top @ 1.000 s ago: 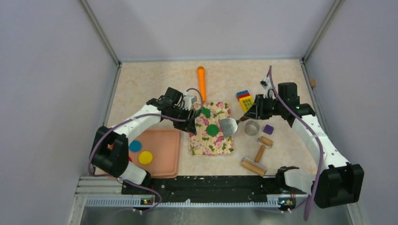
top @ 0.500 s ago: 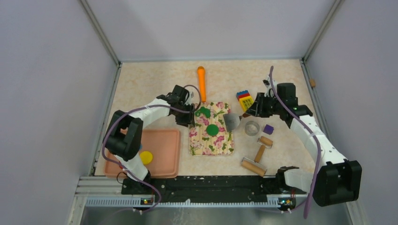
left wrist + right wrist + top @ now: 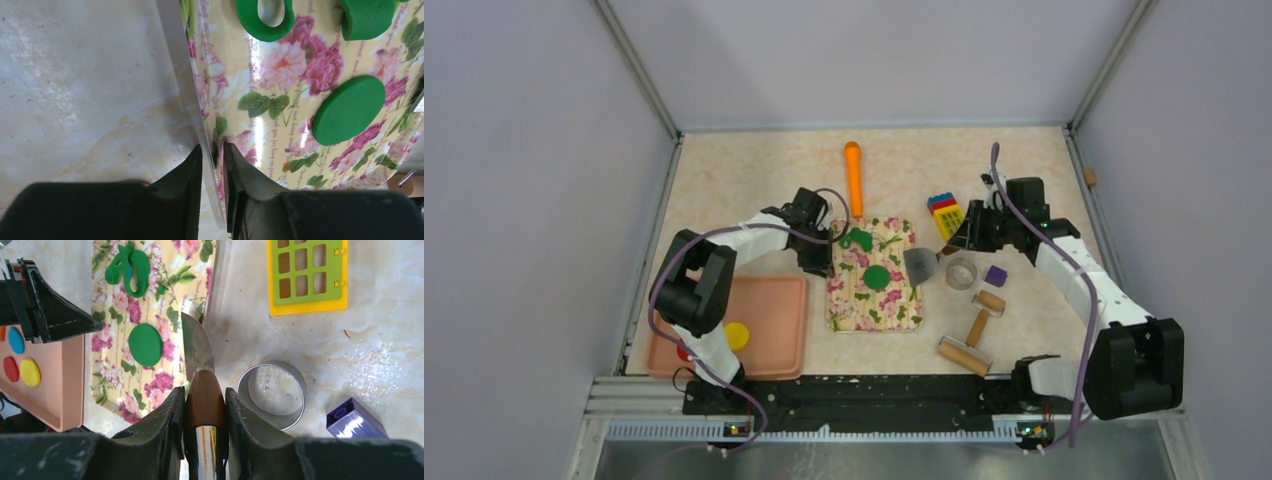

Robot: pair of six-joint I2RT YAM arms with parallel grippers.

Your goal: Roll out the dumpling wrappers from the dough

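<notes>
The dough is a ragged dark green piece at the far end of the floral mat. A round green dumpling wrapper lies mid-mat. Blue, red and yellow wrappers sit in the peach tray. My left gripper is at the mat's left edge, jaws nearly together with the edge between them. My right gripper is shut on the wooden handle of a metal spatula, its blade at the mat's right edge.
A metal ring cutter and a purple block lie right of the spatula. One double-ended wooden roller lies nearer the front. An orange tool and stacked toy bricks sit behind the mat.
My left gripper has dropped to the mat's left edge and its jaws have narrowed around it. The right gripper has drawn the spatula slightly rightward, its blade still at the mat's edge.
</notes>
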